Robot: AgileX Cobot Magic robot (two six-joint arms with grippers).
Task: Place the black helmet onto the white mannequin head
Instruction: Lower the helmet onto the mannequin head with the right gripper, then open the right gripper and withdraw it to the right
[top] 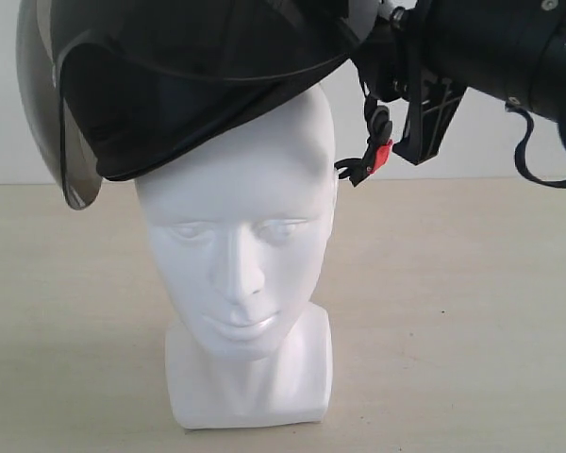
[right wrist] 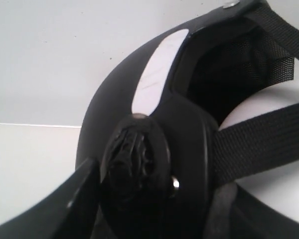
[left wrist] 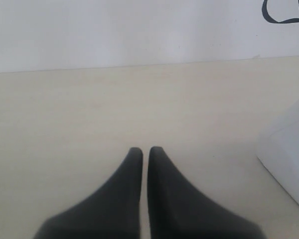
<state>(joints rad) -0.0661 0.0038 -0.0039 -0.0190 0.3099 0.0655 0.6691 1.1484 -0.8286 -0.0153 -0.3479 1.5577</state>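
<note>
We see the black helmet (top: 189, 85) sitting tilted on top of the white mannequin head (top: 245, 245). Our right claw (top: 382, 47) meets the helmet's rim, and it is grasping it. Our left claw (left wrist: 145, 152) is clenched on nothing, near the head's base.

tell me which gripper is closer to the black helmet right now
Right. The right gripper is up against the black helmet's rim, beside the top of the white mannequin head. The left gripper sits low over the table beside the head's base, well below the helmet.
</note>
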